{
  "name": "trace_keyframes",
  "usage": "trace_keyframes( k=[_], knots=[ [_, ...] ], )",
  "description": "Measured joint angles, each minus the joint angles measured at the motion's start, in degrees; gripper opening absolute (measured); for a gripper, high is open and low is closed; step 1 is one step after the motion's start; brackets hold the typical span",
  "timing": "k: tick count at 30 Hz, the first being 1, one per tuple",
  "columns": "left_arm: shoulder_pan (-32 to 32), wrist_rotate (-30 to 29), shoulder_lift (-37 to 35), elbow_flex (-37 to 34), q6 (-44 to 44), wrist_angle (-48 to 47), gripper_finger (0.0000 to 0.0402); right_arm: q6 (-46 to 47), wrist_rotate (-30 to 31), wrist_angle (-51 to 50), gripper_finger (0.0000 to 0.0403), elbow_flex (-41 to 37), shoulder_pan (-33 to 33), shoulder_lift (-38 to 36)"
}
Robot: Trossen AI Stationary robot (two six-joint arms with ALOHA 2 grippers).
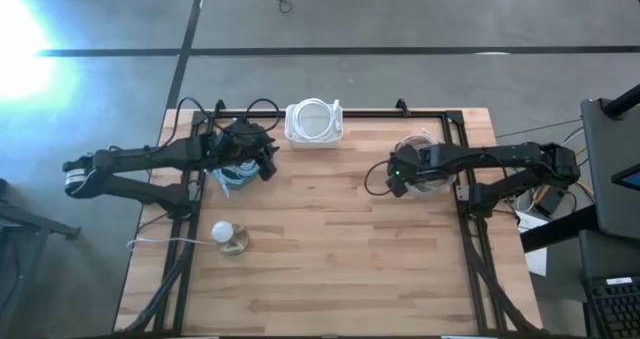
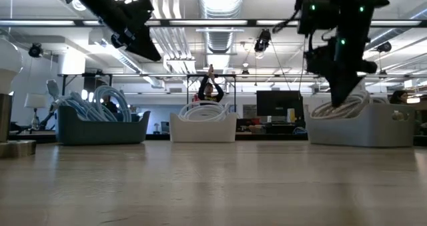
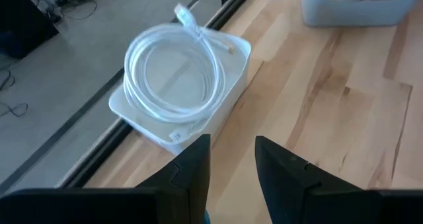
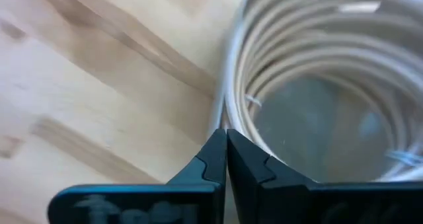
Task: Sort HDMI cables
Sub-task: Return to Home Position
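Note:
The HDMI cables lie as coils in three bins along the table's far side. Light-blue coils [image 1: 232, 174] fill a dark bin, a white coil [image 3: 175, 75] rests in a white bin [image 1: 313, 124], and beige coils [image 4: 317, 72] sit in a grey bin [image 2: 363, 125]. My left gripper [image 3: 232, 171] is open and hangs in the air above the dark bin, its fingers toward the white bin. My right gripper [image 4: 227, 154] is shut and points down at the left edge of the beige coils [image 2: 347, 106]. My right gripper comes from above, pointing down, with its shut fingertips [image 4: 221, 145] at the outer turn of the beige coil [image 4: 231, 98] by the grey bin's left side. Nothing shows between the fingers. Whether they touch the coil, I cannot tell.
A small round white knob on a tan base [image 1: 230, 237] stands near the table's left near corner, with a thin white lead running off the left edge. A black frame rail [image 1: 330, 112] borders the table behind the bins. Bare wood [image 1: 340, 249] spans the middle and near side.

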Motion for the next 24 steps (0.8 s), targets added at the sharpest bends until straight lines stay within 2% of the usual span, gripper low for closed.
trace_keyframes(
  k=[8, 14, 18, 21, 24],
  knots=[
    [-0.1, 0.0, -3.0, 1.5, 1.6, 0.0, 0.0124, -6.7, -1.5, -1.3, 0.0009, 7.4, 0.7, -4.7],
    [-0.2, 0.0, -10.3, 0.5, 2.1, 0.4, 0.0124, -15.8, -1.5, 1.5, 0.0009, 9.8, 4.8, -12.1],
    [-0.4, 0.4, -16.9, -4.7, 3.1, 5.6, 0.0124, -24.3, -1.5, 8.9, 0.0009, 6.4, 8.3, -19.5],
    [-0.4, 4.0, -22.0, -11.7, 4.3, 12.4, 0.0124, -31.1, -1.9, 18.0, 0.0009, 1.0, 10.3, -25.5],
    [-0.4, 9.4, -26.4, -19.7, 7.5, 22.1, 0.0124, -39.4, -8.9, 29.5, 0.0009, -6.0, 10.6, -31.1]
  ],
)
